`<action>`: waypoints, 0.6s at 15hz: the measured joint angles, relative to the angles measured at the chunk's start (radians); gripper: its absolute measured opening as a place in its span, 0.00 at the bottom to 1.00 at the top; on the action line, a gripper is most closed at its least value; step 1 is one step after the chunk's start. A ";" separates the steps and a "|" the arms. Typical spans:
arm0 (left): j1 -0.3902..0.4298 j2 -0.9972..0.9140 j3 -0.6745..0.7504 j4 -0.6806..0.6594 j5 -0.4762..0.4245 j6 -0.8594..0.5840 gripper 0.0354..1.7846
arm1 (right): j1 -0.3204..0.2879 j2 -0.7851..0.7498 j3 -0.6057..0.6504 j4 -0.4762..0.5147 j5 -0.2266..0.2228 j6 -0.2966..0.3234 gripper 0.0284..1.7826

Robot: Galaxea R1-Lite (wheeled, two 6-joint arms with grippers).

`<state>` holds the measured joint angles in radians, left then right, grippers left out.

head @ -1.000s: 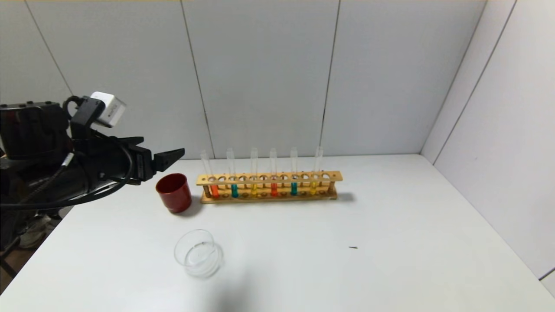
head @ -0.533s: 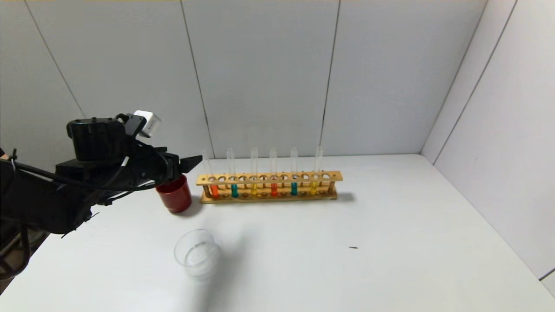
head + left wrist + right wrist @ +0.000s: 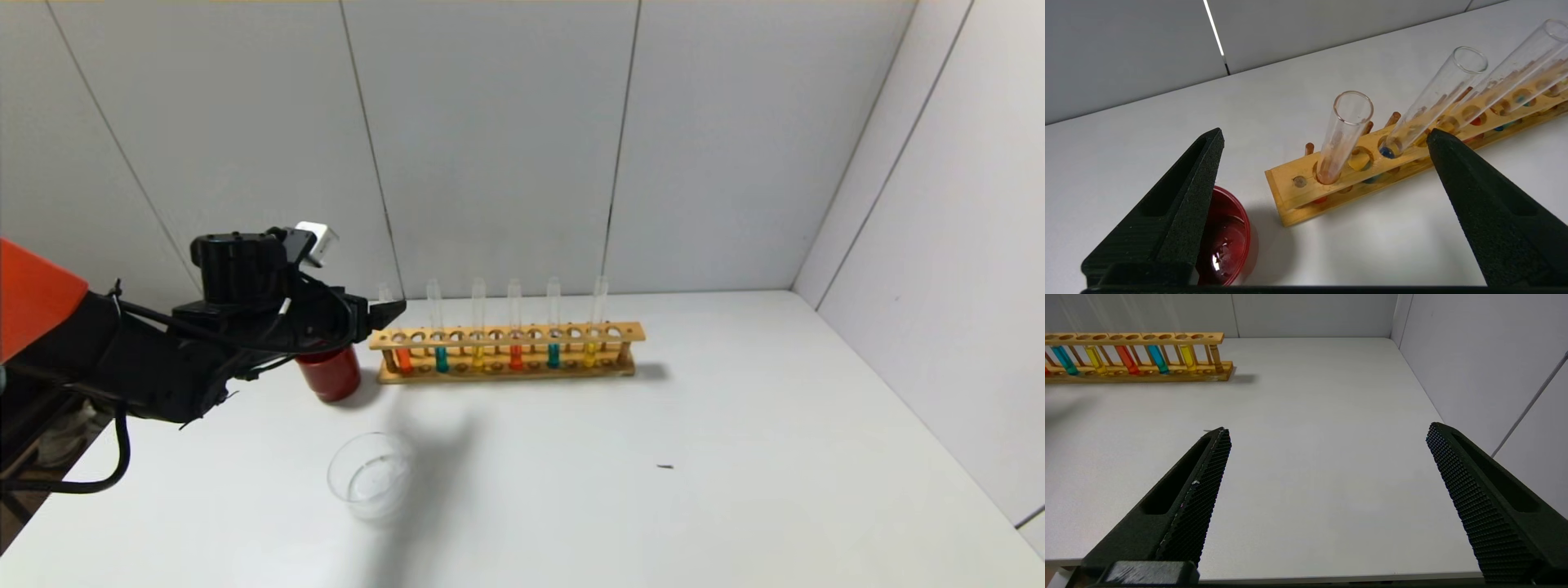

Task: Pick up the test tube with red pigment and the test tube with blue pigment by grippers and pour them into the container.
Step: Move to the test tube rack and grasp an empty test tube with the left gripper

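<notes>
Nearest the robot, at about seven o'clock on the white table (image 3: 735,457), stands the container (image 3: 371,483), clear glass and apparently empty, so nothing has been poured yet. Beyond it, at roughly ten o'clock, the dark red cup (image 3: 329,374) sits just beside the left end of the wooden rack (image 3: 506,336), partly hidden under the left gripper (image 3: 390,309). That gripper hangs at the rack's left end with its jaws spread wide; in its wrist view the test tube with red pigment (image 3: 1342,136) stands between the fingertips, untouched. The test tube with blue pigment (image 3: 1431,98) is its neighbour, in the next occupied hole. The close spacing is the main hazard: I judge the far finger could knock or catch the blue tube as the jaws close, tilting it or jostling the rack. A grip too hard may crack the thin glass, too light may let it slip on lifting; an oblique pull could bind the tube in its hole and drag the rack. The arm might also clip the red cup below it. The right gripper (image 3: 1327,433) waits parked over bare table at about four o'clock, jaws wide apart. Farther along the rack are yellow tubes (image 3: 478,314) and a second red and blue. No brand, label or writing is legible anywhere.
</notes>
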<state>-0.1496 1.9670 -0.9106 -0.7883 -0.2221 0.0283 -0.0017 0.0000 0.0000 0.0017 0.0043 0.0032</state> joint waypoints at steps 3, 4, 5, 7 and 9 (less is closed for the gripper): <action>-0.004 0.038 -0.032 0.000 0.001 -0.002 0.98 | 0.000 0.000 0.000 0.000 0.000 0.000 0.98; -0.004 0.050 -0.044 0.000 0.002 -0.004 0.98 | 0.000 0.000 0.000 0.000 0.000 0.000 0.98; -0.005 0.063 -0.060 0.000 0.002 -0.006 0.98 | 0.000 0.000 0.000 0.000 0.000 0.000 0.98; -0.009 0.087 -0.089 0.002 0.004 -0.007 0.94 | 0.000 0.000 0.000 0.000 0.000 0.000 0.98; -0.016 0.110 -0.108 0.001 0.008 -0.007 0.85 | 0.000 0.000 0.000 0.000 0.000 0.000 0.98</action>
<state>-0.1657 2.0768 -1.0183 -0.7874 -0.2145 0.0215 -0.0017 0.0000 0.0000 0.0017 0.0043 0.0028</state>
